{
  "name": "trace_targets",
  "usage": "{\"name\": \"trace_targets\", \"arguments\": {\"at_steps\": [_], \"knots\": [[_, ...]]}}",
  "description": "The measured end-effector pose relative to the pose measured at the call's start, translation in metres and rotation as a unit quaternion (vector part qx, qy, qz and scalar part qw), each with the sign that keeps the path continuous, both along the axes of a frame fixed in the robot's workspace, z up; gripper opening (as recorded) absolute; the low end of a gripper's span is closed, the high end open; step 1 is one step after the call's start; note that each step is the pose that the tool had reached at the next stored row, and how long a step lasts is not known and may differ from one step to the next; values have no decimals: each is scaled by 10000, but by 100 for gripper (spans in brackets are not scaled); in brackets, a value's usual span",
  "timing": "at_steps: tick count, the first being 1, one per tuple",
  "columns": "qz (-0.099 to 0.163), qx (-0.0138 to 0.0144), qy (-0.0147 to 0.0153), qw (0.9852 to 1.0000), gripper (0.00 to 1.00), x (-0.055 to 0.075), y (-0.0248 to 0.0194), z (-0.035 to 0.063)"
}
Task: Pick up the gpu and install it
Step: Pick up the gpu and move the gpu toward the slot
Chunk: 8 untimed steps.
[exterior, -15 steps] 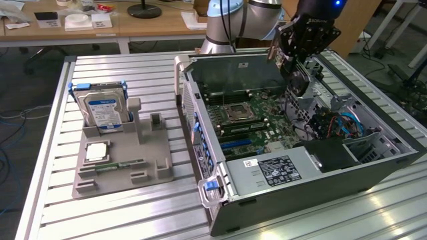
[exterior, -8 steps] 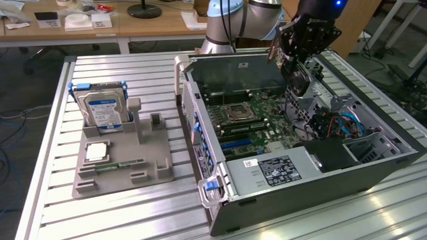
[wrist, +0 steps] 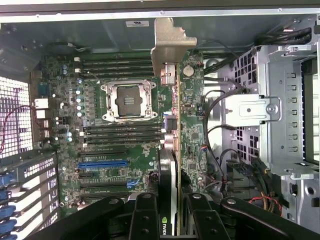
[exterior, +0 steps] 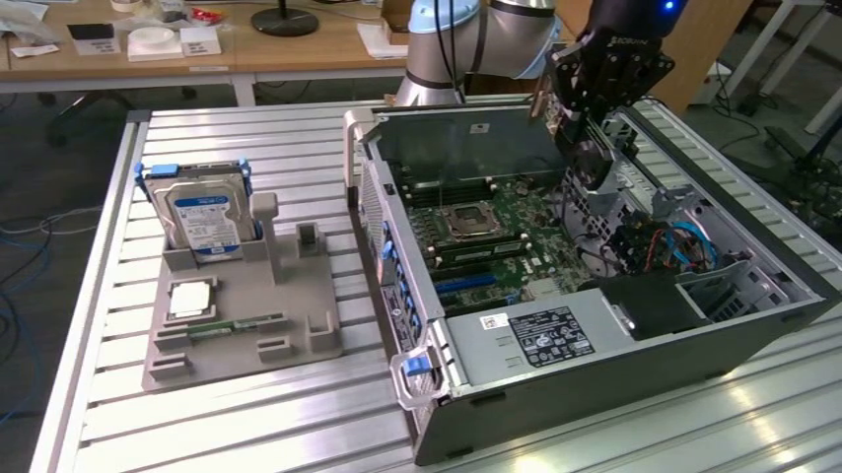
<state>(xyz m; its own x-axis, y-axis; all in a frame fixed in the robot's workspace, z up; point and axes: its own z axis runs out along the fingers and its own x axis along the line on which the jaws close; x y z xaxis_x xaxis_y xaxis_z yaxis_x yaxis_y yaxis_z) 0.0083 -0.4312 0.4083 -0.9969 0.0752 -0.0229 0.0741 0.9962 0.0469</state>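
ok quick status. My fingers are closed down narrow on the gpu, one on each flat face, with the card pinched between them. I've got it by one end, and the metal bracket is at the far end from my grip. There's a green logo on the card's black face, right between the fingers.

The gpu hangs on edge over the open pc case, which lies on its side on the slatted metal counter, open face up. In the exterior view the card sits up near the case's rim, above the motherboard, not down in a slot. Seen from my wrist, it lines up between the cpu socket and the silver drive cage. It runs crosswise to the blue slot, which is apart from it.

Over on the exterior view's left, beside the case, a gray holder sits on the counter. A hard drive with a blue label stands upright in it. A small green memory stick lies flat in it, near a silvery square chip
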Motion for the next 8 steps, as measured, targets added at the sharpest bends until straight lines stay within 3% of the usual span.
{"name": "trace_targets", "arguments": {"at_steps": [8], "knots": [[0, 0, 0, 10000, 27, 12, 0, 0]]}}
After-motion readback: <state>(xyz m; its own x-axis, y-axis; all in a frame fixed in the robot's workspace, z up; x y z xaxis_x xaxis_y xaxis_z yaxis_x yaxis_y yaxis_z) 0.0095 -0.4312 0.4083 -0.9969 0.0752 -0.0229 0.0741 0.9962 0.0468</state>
